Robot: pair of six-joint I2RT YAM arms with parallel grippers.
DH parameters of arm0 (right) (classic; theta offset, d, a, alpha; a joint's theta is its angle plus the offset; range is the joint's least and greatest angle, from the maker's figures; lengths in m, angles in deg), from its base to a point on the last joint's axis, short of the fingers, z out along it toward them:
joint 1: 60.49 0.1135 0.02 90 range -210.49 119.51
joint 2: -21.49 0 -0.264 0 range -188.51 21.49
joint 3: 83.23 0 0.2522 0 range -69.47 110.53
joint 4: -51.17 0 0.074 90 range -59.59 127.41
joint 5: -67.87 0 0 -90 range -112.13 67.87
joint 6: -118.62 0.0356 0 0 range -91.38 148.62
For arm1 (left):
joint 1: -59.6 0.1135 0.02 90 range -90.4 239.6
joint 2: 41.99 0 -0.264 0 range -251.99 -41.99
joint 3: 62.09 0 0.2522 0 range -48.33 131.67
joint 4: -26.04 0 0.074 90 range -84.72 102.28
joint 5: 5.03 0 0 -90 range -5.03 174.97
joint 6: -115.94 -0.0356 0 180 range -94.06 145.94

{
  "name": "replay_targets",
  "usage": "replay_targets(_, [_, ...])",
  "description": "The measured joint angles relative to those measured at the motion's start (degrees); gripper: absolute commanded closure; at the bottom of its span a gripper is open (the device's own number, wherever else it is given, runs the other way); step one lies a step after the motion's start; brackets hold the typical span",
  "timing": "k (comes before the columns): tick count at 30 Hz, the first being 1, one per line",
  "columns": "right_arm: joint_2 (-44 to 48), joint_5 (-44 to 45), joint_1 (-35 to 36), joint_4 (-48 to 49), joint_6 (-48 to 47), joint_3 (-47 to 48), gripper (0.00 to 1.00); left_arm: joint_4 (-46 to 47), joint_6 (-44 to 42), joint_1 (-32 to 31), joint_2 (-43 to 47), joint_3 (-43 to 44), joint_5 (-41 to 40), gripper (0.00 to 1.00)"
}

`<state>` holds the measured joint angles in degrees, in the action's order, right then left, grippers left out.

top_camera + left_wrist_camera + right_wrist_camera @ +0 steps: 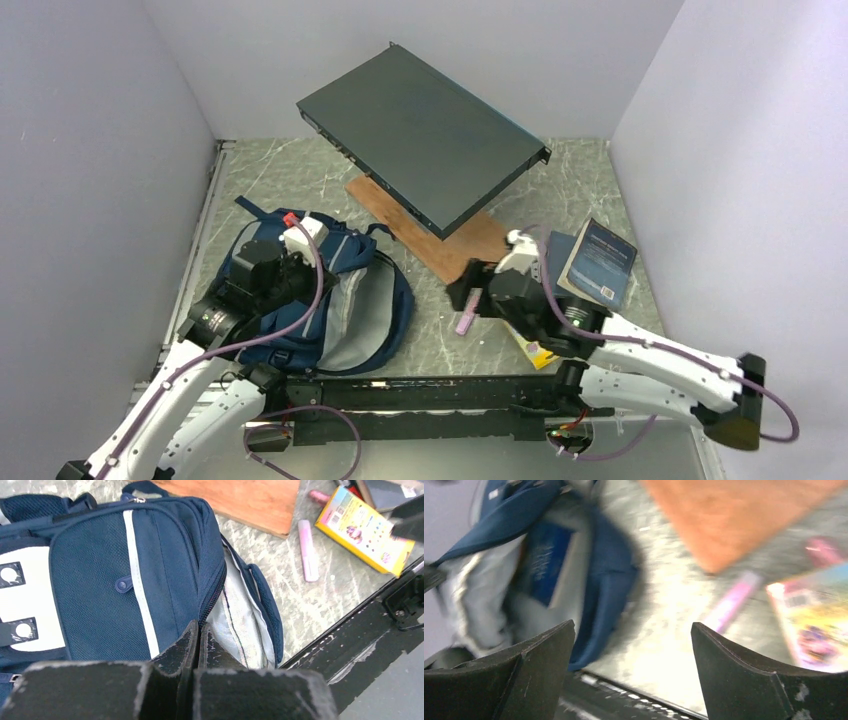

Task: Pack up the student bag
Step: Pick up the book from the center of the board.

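While left claw (197, 630) is pinching student bag (100, 580) open, I'm hovering right claw (633, 625), spread and empty, with pink pen (734, 600), yellow box (365, 530) just below it, unpacked.

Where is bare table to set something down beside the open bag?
Bare: the grey marbled tabletop between the navy blue fabric backpack and the pink marker, in front of the brown wooden board. Also bare behind the backpack, towards the back wall. Crowded on the right: yellow cardboard box, blue book.

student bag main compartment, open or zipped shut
Open: the student bag gapes along one side, its grey lining showing in the top and left wrist views.
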<state>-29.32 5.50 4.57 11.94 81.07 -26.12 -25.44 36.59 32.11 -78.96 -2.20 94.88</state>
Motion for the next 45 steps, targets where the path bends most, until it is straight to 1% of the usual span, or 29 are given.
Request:
replay_targets(3, [7.3, 3.4, -5.3, -8.0, 1.2, -3.4, 0.08, 1.1, -0.8, 0.0, 0.1, -2.3, -0.7, 1.00])
replay_targets(5, [10.7, 5.2, -8.7, -13.1, 2.2, -5.7, 0.05, 1.1, -1.2, 0.0, 0.1, -3.1, -0.9, 1.00])
replay_targets(7, [12.8, 7.0, -11.3, -17.1, 3.2, -7.4, 0.05, 1.2, -1.5, 0.0, 0.3, -3.5, -1.2, 1.00])
replay_targets(9, [13.6, 8.6, -13.8, -19.4, 3.7, -8.2, 0.06, 1.4, -1.7, 0.0, 0.7, -3.7, -1.2, 1.00])
replay_targets(11, [13.5, 9.8, -18.0, -20.4, 3.8, -8.6, 0.06, 1.5, -2.0, 0.0, 0.9, -3.7, -1.2, 1.00])
replay_targets(13, [11.7, 9.6, -24.9, -19.7, 2.4, -8.6, 0.06, 1.5, -2.1, 0.0, 0.9, -3.7, -1.4, 1.00])
replay_targets(15, [9.5, 7.5, -33.1, -17.9, 0.3, -8.6, 0.06, 1.5, -2.4, 0.0, 0.7, -3.7, -1.8, 1.00])
replay_targets(16, [8.4, 5.3, -38.9, -16.1, -1.2, -8.7, 0.06, 1.5, -2.5, 0.0, 0.7, -3.7, -2.0, 1.00])
replay_targets(17, [7.6, 3.8, -43.1, -14.4, -2.2, -9.0, 0.06, 1.5, -2.5, 0.0, 0.7, -3.7, -2.1, 1.00])
replay_targets(22, [6.0, -7.8, -69.8, -5.4, -5.9, -12.0, 0.03, 1.5, -2.5, 0.0, 0.7, -3.7, -2.3, 1.00])
replay_targets(28, [3.3, -13.7, -91.9, 3.0, -5.5, -16.6, 0.02, 1.5, -2.6, 0.0, 0.6, -3.7, -2.2, 1.00])
replay_targets(32, [4.5, -16.2, -101.2, 6.3, -5.3, -20.6, 0.02, 1.5, -2.7, 0.0, 0.0, -3.7, -2.2, 1.00])
replay_targets(36, [6.8, -20.0, -108.8, 9.9, -5.6, -24.8, 0.03, 1.5, -2.7, 0.0, -0.8, -3.7, -2.2, 1.00])
replay_targets(38, [7.3, -24.0, -112.5, 13.0, -6.0, -27.1, 0.05, 1.5, -2.7, 0.0, -1.2, -3.7, -2.2, 1.00])
replay_targets(40, [7.2, -30.5, -116.3, 16.9, -6.0, -29.8, 0.07, 1.5, -2.7, 0.0, -1.5, -3.7, -2.2, 1.00])
replay_targets(43, [8.3, -41.3, -121.8, 26.4, -4.8, -35.9, 0.08, 1.5, -2.7, 0.0, -1.9, -3.7, -2.3, 1.00])
replay_targets(45, [9.6, -46.2, -124.1, 31.0, -3.8, -38.8, 0.10, 1.5, -2.7, 0.0, -2.3, -3.7, -2.4, 1.00])
